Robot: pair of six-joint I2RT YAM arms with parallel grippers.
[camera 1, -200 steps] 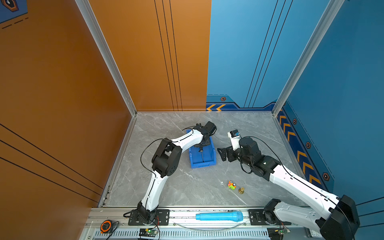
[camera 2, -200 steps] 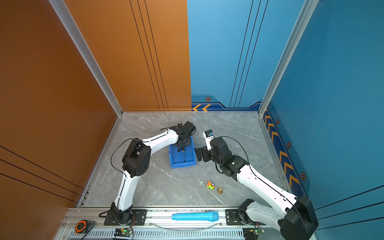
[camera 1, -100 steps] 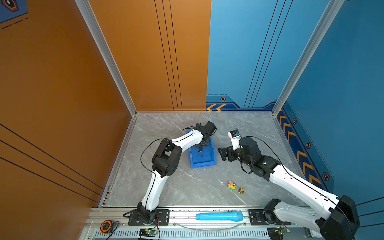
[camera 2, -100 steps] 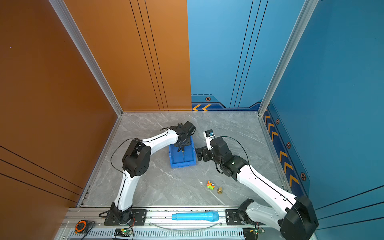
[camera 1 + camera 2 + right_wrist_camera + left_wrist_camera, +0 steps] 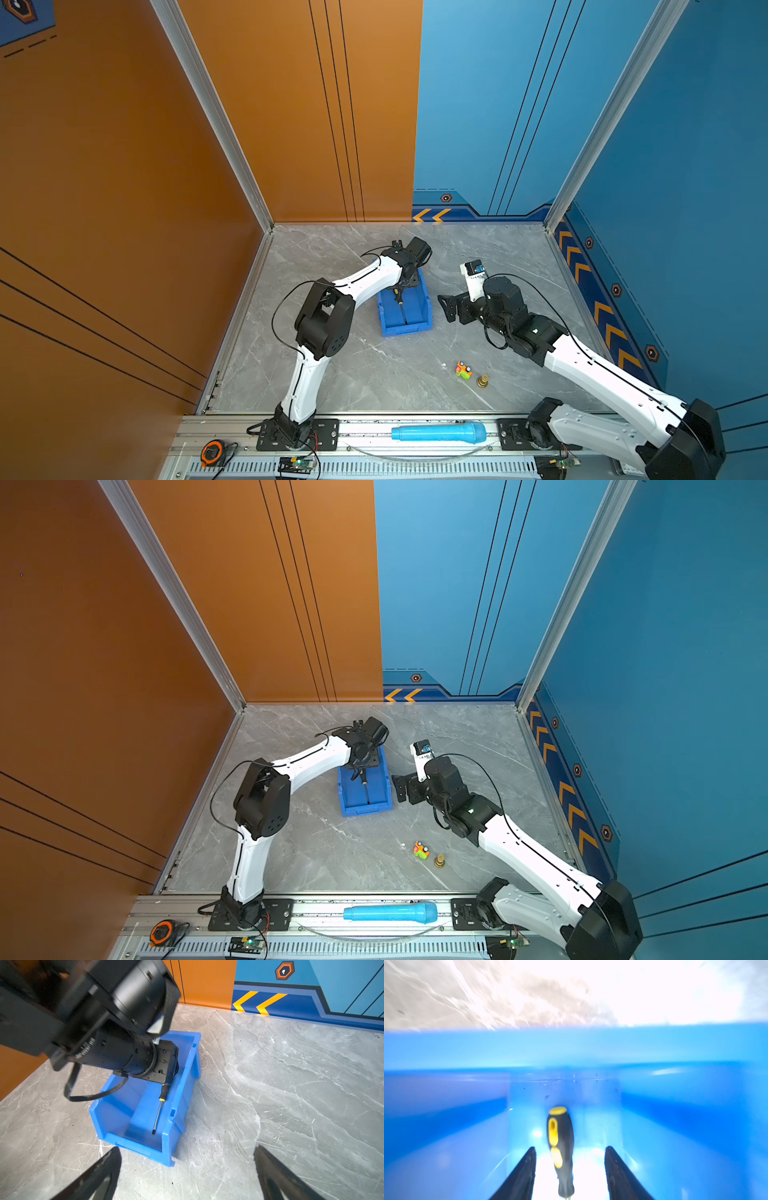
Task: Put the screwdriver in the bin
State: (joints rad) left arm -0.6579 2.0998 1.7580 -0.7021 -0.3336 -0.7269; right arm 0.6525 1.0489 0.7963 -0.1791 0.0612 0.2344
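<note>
The blue bin [image 5: 419,329] [image 5: 365,811] stands on the grey floor, mid-left. The screwdriver [image 5: 401,309] [image 5: 366,791] [image 5: 158,1110] lies lengthwise inside it, with its thin shaft pointing at the low front lip [image 5: 133,1145]. My left gripper [image 5: 398,289] [image 5: 360,771] [image 5: 570,1148] reaches down into the bin's far end and is open. The black-and-yellow handle [image 5: 560,1142] lies between its fingers with a gap on each side. My right gripper [image 5: 447,308] [image 5: 398,788] [image 5: 187,1147] hovers open and empty just right of the bin, facing it.
A small orange-green toy [image 5: 463,370] and a brass piece [image 5: 482,381] lie on the floor, front right. A long cyan cylinder [image 5: 438,432] and an orange tape measure [image 5: 212,451] rest on the front rail. Orange and blue walls enclose the floor.
My left gripper's jaws have parted and let go of the screwdriver's handle. That arm has risen slightly, and my right arm has shifted slightly right.
</note>
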